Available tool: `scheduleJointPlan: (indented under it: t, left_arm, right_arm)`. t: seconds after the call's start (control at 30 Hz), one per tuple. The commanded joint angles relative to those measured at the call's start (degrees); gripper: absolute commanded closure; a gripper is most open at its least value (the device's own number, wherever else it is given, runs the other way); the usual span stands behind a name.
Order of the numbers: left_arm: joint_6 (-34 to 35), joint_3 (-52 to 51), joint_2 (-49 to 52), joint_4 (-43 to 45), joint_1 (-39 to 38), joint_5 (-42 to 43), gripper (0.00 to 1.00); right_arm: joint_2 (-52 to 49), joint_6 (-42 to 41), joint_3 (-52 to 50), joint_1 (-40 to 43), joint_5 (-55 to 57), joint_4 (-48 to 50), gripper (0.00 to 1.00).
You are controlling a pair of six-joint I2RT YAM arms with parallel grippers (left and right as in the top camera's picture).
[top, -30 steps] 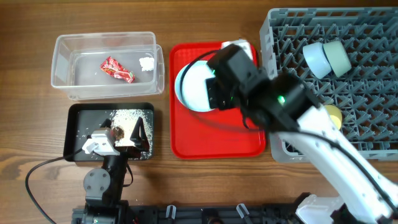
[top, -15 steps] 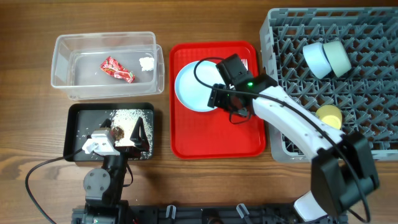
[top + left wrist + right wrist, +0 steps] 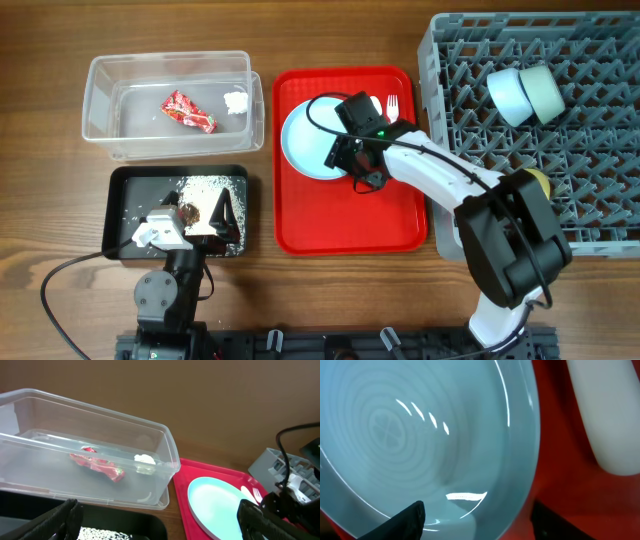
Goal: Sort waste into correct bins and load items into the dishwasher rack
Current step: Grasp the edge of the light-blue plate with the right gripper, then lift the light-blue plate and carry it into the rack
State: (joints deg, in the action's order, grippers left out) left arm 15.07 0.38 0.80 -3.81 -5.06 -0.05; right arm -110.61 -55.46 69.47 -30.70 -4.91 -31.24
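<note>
The pale blue plate (image 3: 300, 140) lies on the flat red serving tray (image 3: 350, 225). My right gripper (image 3: 347, 160) is low at the plate's right edge. In the right wrist view the plate (image 3: 395, 425) fills the frame, and the open jaws (image 3: 480, 522) straddle its rim, one finger over the plate and one over the red tray. The white fork (image 3: 393, 105) lies beside the plate. The red wrapper (image 3: 190, 112) and the tissue wad (image 3: 236, 102) lie in the clear tub (image 3: 100, 80). Rice (image 3: 205, 185) lies in the black tray (image 3: 125, 195). My left gripper (image 3: 195, 215) is open and empty over the black tray.
The grey dishwasher rack (image 3: 600, 200) at the right holds the green bowl (image 3: 547, 90) and the blue saucer (image 3: 507, 93) on their sides, and the yellow cup (image 3: 537, 183). A white utensil (image 3: 610, 420) lies on the red tray close to the right jaws.
My right arm has come down and to the left, from above the tray to the plate's right edge. The fork now shows. The left arm has not moved.
</note>
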Motion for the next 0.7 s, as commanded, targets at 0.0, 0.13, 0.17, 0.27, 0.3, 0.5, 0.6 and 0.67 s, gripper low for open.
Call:
scheduleJointPlan:
  t: [0.0, 0.13, 0.17, 0.27, 0.3, 0.5, 0.6, 0.67]
  left_arm:
    - [-0.8, 0.0, -0.4, -0.3, 0.5, 0.5, 0.0]
    - [-0.8, 0.0, -0.4, -0.3, 0.5, 0.5, 0.0]
    - [-0.8, 0.0, -0.4, -0.3, 0.5, 0.5, 0.0]
    - [-0.8, 0.0, -0.4, -0.3, 0.5, 0.5, 0.0]
    - [-0.8, 0.0, -0.4, -0.3, 0.5, 0.5, 0.0]
    - [-0.8, 0.0, -0.4, -0.3, 0.5, 0.5, 0.0]
    - [-0.8, 0.0, -0.4, -0.3, 0.5, 0.5, 0.0]
    - [-0.8, 0.0, -0.4, -0.3, 0.5, 0.5, 0.0]
  right_arm:
    - [-1.4, -5.2, -0.2, 0.0, 2.0, -1.9, 0.68]
    - [-1.4, -6.6, -0.2, 0.0, 2.6, -3.3, 0.77]
    - [-1.4, -6.7, -0.2, 0.0, 2.6, -3.6, 0.8]
    - [-1.4, -6.7, -0.2, 0.0, 3.0, -4.7, 0.96]
    - [-1.4, -6.6, -0.2, 0.0, 3.0, -4.7, 0.96]
    - [1.9, -1.6, 0.0, 0.0, 3.4, -5.9, 0.96]
    - [7.0, -0.2, 0.0, 0.0, 7.2, -8.5, 0.96]
    - [11.5, 2.2, 0.0, 0.0, 10.2, -9.3, 0.96]
